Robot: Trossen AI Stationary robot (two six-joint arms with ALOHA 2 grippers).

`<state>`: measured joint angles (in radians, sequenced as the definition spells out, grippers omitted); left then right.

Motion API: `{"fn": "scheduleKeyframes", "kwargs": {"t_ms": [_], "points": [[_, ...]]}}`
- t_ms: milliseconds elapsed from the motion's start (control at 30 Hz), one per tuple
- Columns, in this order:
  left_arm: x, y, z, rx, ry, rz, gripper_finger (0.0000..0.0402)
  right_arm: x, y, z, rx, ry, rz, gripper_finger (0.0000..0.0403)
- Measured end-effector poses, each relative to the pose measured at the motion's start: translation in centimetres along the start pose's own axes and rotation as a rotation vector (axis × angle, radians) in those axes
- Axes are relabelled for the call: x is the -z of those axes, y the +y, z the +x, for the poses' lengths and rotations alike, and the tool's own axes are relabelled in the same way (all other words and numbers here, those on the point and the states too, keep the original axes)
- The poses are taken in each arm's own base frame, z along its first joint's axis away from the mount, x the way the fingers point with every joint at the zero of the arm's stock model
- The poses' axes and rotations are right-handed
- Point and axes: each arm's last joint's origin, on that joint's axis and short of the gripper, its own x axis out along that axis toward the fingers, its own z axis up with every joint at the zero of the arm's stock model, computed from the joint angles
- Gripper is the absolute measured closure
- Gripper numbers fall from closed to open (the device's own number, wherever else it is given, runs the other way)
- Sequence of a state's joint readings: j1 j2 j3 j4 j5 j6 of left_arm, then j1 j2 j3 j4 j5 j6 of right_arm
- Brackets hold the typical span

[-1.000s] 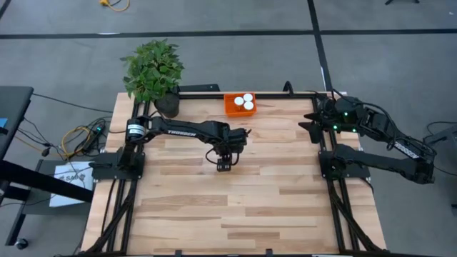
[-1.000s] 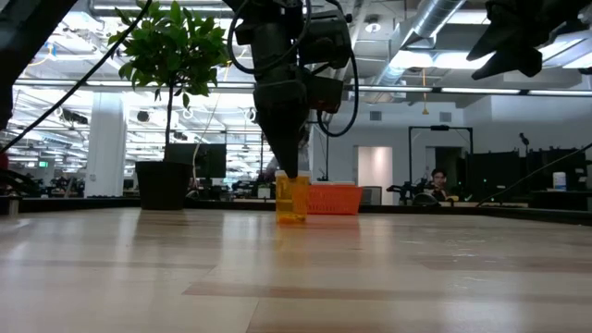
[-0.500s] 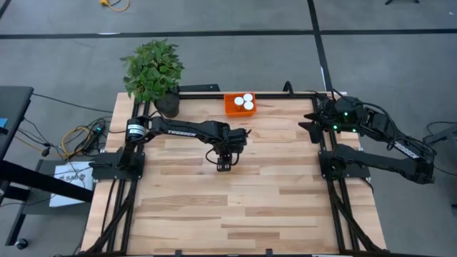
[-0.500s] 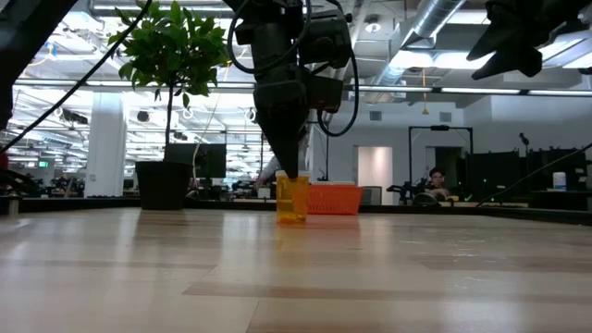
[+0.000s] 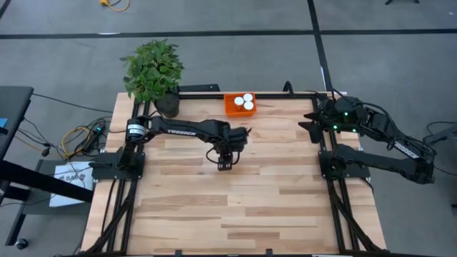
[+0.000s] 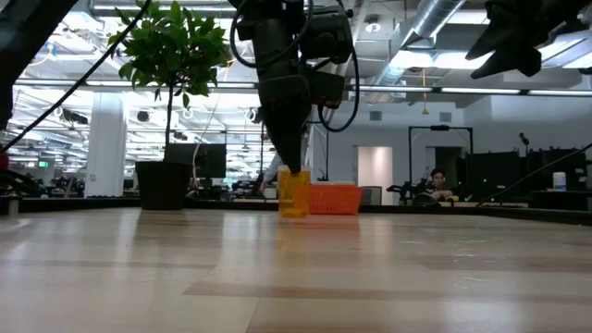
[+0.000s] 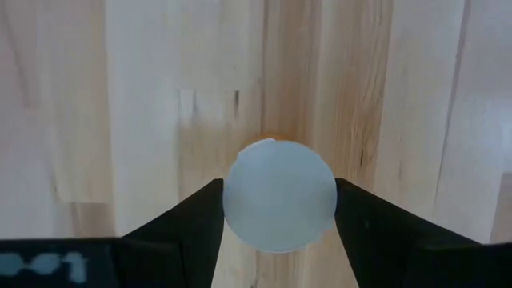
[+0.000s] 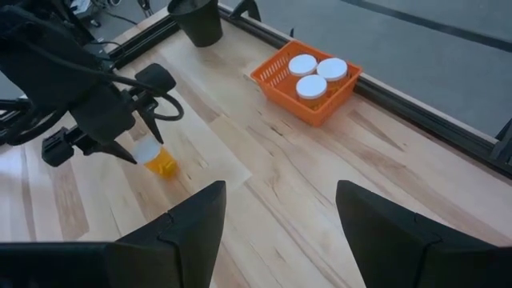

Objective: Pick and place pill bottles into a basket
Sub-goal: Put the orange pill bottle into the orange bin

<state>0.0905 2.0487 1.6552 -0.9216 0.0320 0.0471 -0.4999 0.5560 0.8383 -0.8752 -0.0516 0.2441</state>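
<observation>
My left gripper (image 5: 224, 163) stands over the middle of the table, pointing down, shut on a pill bottle (image 6: 294, 194) with an orange body and a white cap (image 7: 279, 196). The bottle also shows in the right wrist view (image 8: 160, 160). The orange basket (image 5: 230, 106) rests on the table at the far edge and holds three white-capped bottles (image 8: 312, 74) standing upright. My right gripper (image 8: 280, 232) is open and empty, raised above the table's far right part (image 5: 308, 126). My left gripper pinches the bottle's white cap (image 7: 240, 200) between its two fingers, one on each side of the round rim. The fingers come from above, pointing down. The bottle hangs about upright below the fingers, its orange body (image 6: 294, 205) just clear of the table.
A black pot (image 5: 166, 106) with a green plant (image 5: 151, 68) stands at the far left corner, left of the basket. Black frame rails (image 5: 285, 93) run along the table's far edge and sides. Bare wood (image 5: 235, 207) lies between the bottle and the near edge.
My left gripper has risen a little, still shut on the bottle. The bottle stood on the table before and now hangs just clear of it.
</observation>
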Motion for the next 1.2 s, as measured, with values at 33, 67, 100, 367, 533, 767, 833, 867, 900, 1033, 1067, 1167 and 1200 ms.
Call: {"fn": "scheduleKeyframes", "kwargs": {"t_ms": [33, 67, 100, 367, 533, 767, 833, 867, 900, 1033, 1067, 1167, 1200], "points": [[-0.1, 0.1, -0.2, -0.005, -0.003, 0.000, 0.0196, 0.0, 0.0, 0.0, 0.000, -0.002, 0.000, 0.0171], [-0.2, 0.1, -0.4, -0.013, -0.001, 0.000, 0.0196, 0.0, 0.0, 0.0, -0.001, -0.002, -0.001, 0.0171], [-0.2, 0.2, -0.6, -0.021, 0.003, 0.001, 0.0196, 0.0, 0.0, 0.0, -0.001, -0.002, -0.002, 0.0171], [-1.1, 1.1, -2.5, -0.075, -0.021, 0.005, 0.0199, 0.0, 0.0, 0.0, 0.000, -0.003, -0.008, 0.0171], [-1.5, 1.7, -3.6, -0.113, -0.034, -0.004, 0.0197, 0.0, 0.0, 0.0, 0.000, -0.002, -0.009, 0.0171], [-1.8, 3.6, -4.9, -0.128, -0.058, -0.012, 0.0196, 0.0, 0.0, 0.0, -0.002, -0.001, -0.009, 0.0171], [-1.7, 4.4, -5.3, -0.109, -0.051, -0.026, 0.0196, 0.0, 0.0, 0.0, -0.002, -0.001, -0.009, 0.0171], [-1.7, 4.8, -5.5, -0.101, -0.054, -0.031, 0.0196, 0.0, 0.0, 0.0, -0.002, -0.001, -0.009, 0.0171], [-1.7, 5.1, -5.6, -0.098, -0.057, -0.037, 0.0196, 0.0, 0.0, 0.0, -0.002, 0.000, -0.009, 0.0171], [-1.6, 6.6, -6.4, -0.108, -0.065, -0.044, 0.0196, 0.0, 0.0, 0.0, -0.002, 0.000, -0.009, 0.0171], [-1.6, 7.0, -6.6, -0.111, -0.072, -0.047, 0.0196, 0.0, 0.0, 0.0, -0.002, 0.000, -0.009, 0.0171], [-1.5, 8.2, -7.0, -0.123, -0.083, -0.053, 0.0196, 0.0, 0.0, 0.0, -0.002, 0.000, -0.008, 0.0171], [-1.5, 8.6, -7.0, -0.128, -0.087, -0.060, 0.0196, 0.0, 0.0, 0.0, -0.002, 0.000, -0.008, 0.0171]]}}
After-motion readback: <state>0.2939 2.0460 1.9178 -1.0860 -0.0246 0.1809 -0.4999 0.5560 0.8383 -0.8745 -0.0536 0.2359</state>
